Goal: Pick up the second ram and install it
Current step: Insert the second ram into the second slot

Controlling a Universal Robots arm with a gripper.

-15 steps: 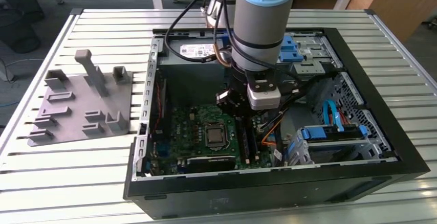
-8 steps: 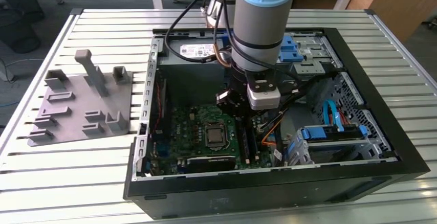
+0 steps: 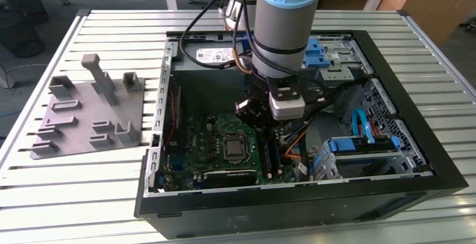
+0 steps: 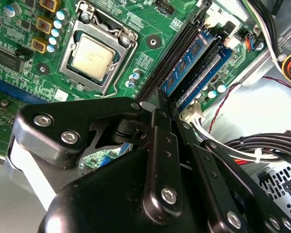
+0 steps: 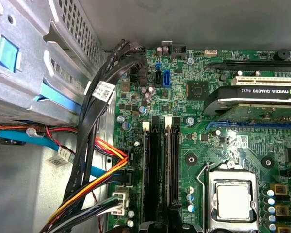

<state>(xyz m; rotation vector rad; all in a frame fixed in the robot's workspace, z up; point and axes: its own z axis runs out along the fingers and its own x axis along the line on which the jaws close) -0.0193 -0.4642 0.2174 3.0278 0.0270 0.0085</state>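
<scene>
Two RAM sticks sit in the slots [image 4: 184, 68]; gripper [image 4: 157, 104] is down at them, fingers still closed on the second one. Second ram [image 4: 203, 65] looks seated (can't confirm clips), so press evenly, straight down. Beyond: CPU [image 4: 91, 54], motherboard [image 4: 19, 29].

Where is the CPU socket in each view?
Exterior view: the CPU socket sits mid-motherboard, toward the exterior view's left of the arm.
First wrist view: CPU socket beside the memory slots, opposite the cables.
Second wrist view: CPU socket beside those slots.
Shared landmark: the memory slots.
</scene>
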